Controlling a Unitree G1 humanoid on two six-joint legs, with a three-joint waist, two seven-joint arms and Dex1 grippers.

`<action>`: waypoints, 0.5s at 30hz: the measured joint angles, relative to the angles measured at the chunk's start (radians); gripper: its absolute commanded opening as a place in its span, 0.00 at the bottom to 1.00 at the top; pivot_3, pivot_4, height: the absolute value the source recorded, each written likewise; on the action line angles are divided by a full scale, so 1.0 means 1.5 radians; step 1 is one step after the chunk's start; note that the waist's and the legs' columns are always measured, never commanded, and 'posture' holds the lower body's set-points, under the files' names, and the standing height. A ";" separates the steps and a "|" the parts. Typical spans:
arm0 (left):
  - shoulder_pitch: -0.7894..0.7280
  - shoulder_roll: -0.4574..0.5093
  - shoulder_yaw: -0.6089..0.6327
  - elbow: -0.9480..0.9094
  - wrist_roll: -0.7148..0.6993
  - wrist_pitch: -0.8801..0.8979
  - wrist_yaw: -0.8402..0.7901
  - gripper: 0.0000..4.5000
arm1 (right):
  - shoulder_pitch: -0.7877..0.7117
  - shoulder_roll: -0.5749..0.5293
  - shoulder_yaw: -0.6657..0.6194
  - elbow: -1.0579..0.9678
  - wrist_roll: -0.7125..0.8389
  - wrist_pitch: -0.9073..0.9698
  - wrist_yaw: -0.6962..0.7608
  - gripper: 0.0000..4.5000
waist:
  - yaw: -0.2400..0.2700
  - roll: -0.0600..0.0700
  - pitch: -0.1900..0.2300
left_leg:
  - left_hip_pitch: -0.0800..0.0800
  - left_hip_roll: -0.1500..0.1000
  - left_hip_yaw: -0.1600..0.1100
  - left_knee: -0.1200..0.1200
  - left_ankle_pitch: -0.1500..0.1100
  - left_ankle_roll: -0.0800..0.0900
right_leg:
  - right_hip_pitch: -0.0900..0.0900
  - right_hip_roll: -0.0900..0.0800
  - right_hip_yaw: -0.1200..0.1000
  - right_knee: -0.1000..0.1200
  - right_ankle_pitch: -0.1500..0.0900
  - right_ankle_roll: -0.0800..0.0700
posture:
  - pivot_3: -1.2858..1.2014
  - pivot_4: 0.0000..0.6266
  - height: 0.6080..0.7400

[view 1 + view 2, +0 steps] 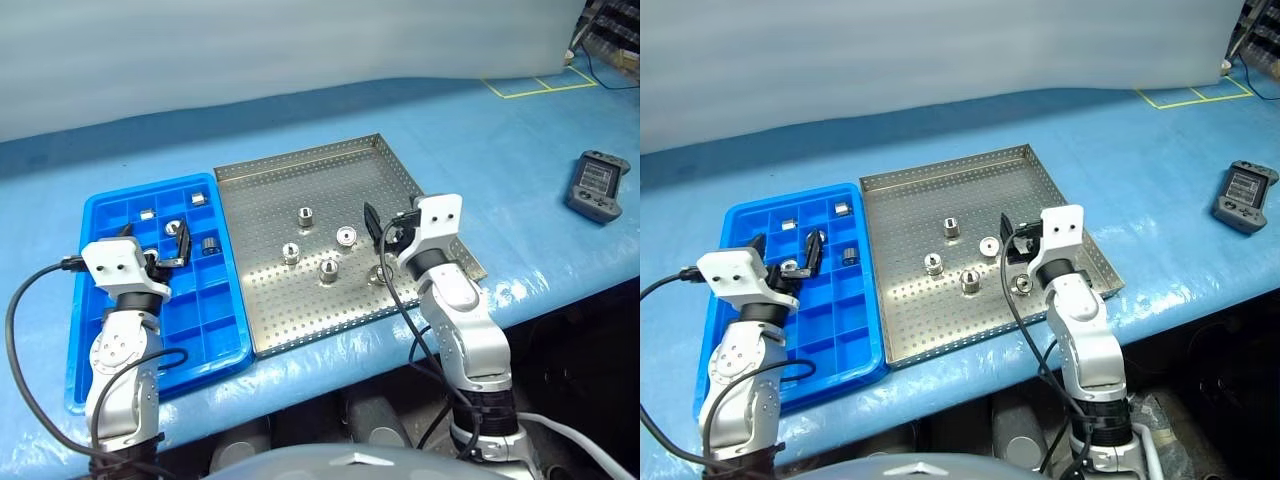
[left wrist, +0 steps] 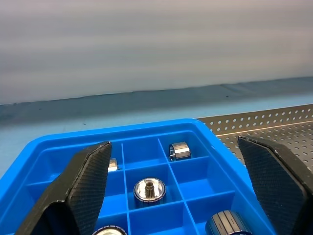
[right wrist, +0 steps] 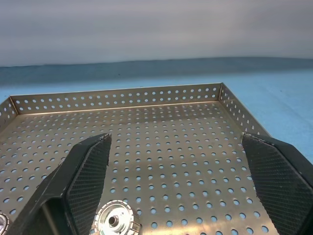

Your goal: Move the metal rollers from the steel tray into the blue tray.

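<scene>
Right now the right gripper (image 1: pixel 388 226), with its two black fingers spread wide and holding nothing, hangs over the lower right part of the big flat silver steel tray (image 1: pixel 300 165) with the tiny holes. One small shiny metal roller (image 3: pixel 115 221) sits just under and between its fingers. Four more of the metal rollers (image 1: pixel 305 214) stand near the middle of that tray, a little apart from each other.

The left gripper (image 1: pixel 158 246) is wide open and empty too. It hangs over the bright blue plastic tray (image 1: pixel 75 355) with the little square boxes, at the left of the picture. A few rollers already rest in boxes near its top, like this one (image 2: pixel 149 189).

What could go wrong? The roller is round and slippery. If the fingers close off-centre, it could pop out and roll away across the steel. A finger could also bump the tray's low rim, which is close by.
</scene>
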 measured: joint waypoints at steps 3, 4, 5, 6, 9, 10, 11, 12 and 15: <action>0.001 0.002 0.006 -0.001 -0.002 0.002 -0.001 1.00 | -0.002 -0.007 0.000 0.000 0.003 0.022 0.006 0.99 | 0.000 0.000 0.000 | 0.000 0.000 0.000 0.000 0.000 0.000 | 0.000 0.000 0.000 0.000 0.000 0.000 | 0.49 0.24 1.00; 0.001 0.003 0.011 -0.003 -0.008 0.006 -0.001 1.00 | -0.003 -0.014 -0.001 -0.001 0.006 0.034 0.010 0.99 | 0.001 0.000 0.000 | 0.000 0.000 0.000 0.000 0.000 0.000 | 0.000 0.000 0.000 0.000 0.000 0.000 | 0.49 0.24 1.00; 0.002 0.007 0.015 -0.008 -0.016 0.018 -0.002 1.00 | -0.006 -0.020 -0.004 -0.001 0.011 0.046 0.014 0.99 | 0.001 0.000 0.000 | 0.000 0.000 0.000 0.000 0.000 0.000 | 0.000 0.000 0.000 0.000 0.000 0.000 | 0.49 0.24 1.00; 0.006 0.021 0.015 -0.015 -0.020 0.038 -0.006 1.00 | -0.012 -0.028 -0.008 -0.002 0.017 0.061 0.021 0.99 | 0.001 0.000 0.000 | 0.000 0.000 0.000 0.000 0.000 0.000 | 0.000 0.000 0.000 0.000 0.000 0.000 | 0.49 0.24 1.00; 0.025 0.077 0.007 -0.036 -0.021 0.078 -0.040 1.00 | -0.019 -0.056 -0.023 -0.017 0.045 0.103 0.046 0.99 | 0.001 0.000 0.000 | 0.000 0.000 0.000 0.000 0.000 0.000 | 0.000 0.000 0.000 0.000 0.000 0.000 | 0.49 0.24 1.00; 0.034 0.091 0.007 -0.047 -0.024 0.088 -0.055 1.00 | -0.019 -0.071 -0.026 -0.027 0.057 0.121 0.058 0.99 | 0.000 0.000 0.000 | 0.000 0.000 0.000 0.000 0.000 0.000 | 0.000 0.000 0.000 0.000 -0.001 -0.002 | 0.49 0.24 1.00; 0.040 0.100 0.005 -0.056 -0.030 0.097 -0.068 1.00 | -0.019 -0.085 -0.028 -0.034 0.066 0.138 0.070 0.99 | 0.001 0.000 0.000 | 0.000 0.000 0.000 0.000 0.000 0.000 | 0.000 0.000 0.000 0.000 -0.002 -0.003 | 0.49 0.24 1.00; 0.044 0.109 0.002 -0.063 -0.040 0.107 -0.081 1.00 | -0.019 -0.098 -0.028 -0.040 0.076 0.156 0.082 0.99 | 0.001 0.000 0.000 | 0.000 0.000 0.000 0.000 0.000 0.000 | 0.000 0.000 0.000 0.000 -0.002 -0.003 | 0.50 0.24 1.00; 0.063 0.138 -0.003 -0.087 -0.067 0.135 -0.124 1.00 | -0.018 -0.142 -0.017 -0.064 0.107 0.213 0.127 0.99 | 0.000 0.000 0.000 | 0.000 0.000 0.000 -0.001 0.000 0.000 | -0.001 0.000 0.000 0.000 -0.002 -0.003 | 0.50 0.24 1.00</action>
